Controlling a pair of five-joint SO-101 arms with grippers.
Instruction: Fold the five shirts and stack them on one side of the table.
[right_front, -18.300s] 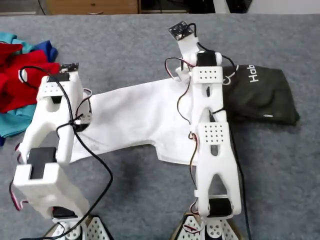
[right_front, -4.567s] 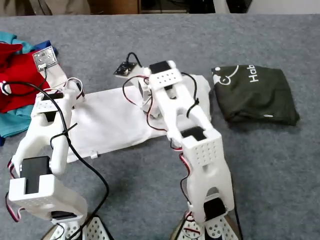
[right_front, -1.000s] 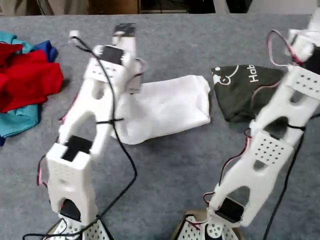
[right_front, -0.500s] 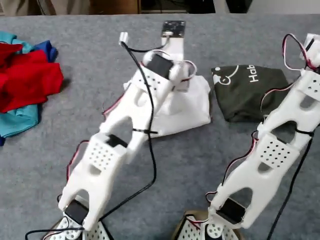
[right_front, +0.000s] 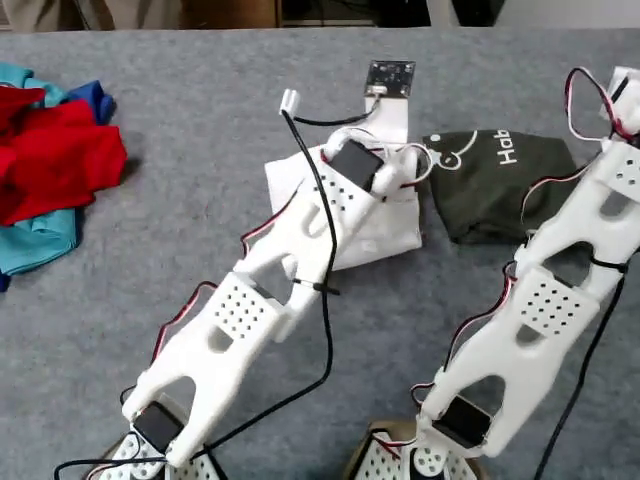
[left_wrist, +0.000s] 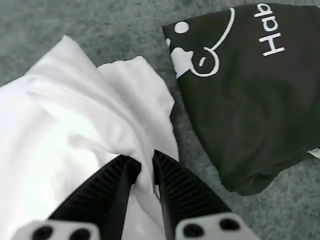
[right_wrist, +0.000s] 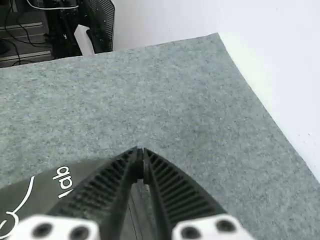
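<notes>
The left claw (left_wrist: 145, 161) is pinched on a fold of the white shirt (left_wrist: 65, 125). The dark shirt (left_wrist: 250, 90) lies just beside it, with a narrow strip of grey mat (left_wrist: 200, 167) between the two. Beyond the claw, bare mat runs to the table's far edge. Behind it, the left arm (right_front: 250, 310) slants across the white shirt and bars the near side. The right arm (right_front: 550, 290) stands at the dark shirt's outer side. The right claw (right_wrist: 140, 159) is closed above that shirt's far edge, with bare mat ahead up to the wall (right_wrist: 280, 60). The heap of coloured shirts (right_front: 50, 160) lies well apart from both claws, across wide mat.
</notes>
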